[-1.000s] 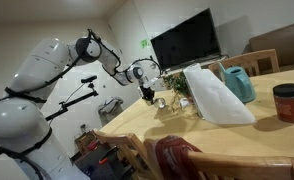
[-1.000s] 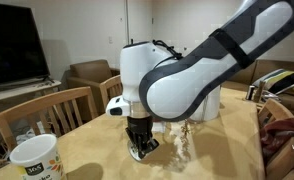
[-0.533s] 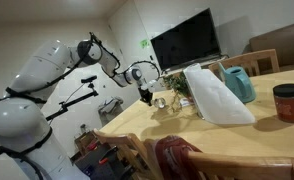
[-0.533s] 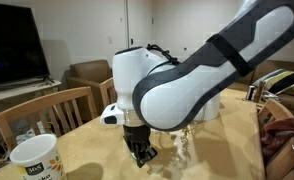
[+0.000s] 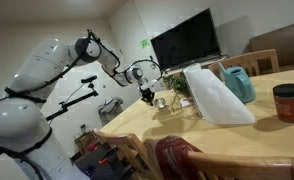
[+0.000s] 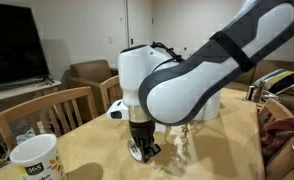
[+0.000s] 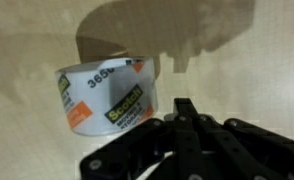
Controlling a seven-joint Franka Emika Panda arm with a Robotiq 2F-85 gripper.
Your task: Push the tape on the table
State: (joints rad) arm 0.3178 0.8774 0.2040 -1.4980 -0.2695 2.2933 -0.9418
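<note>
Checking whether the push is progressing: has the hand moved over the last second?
Yes, briefly: in an exterior view the hand swung slightly toward the white mug, then returned to nearly where it began.

Random stuff around my hand (image 6: 140,150): a white mug (image 6: 32,160) sits off to one side of it, with a wooden chair (image 6: 47,112) further out and a black TV (image 6: 12,45) way past that. Well away from my hand on the other side there's a big white package (image 5: 215,95), a teal pitcher (image 5: 237,82) just beside it, and a dark red jar (image 5: 288,102).
</note>
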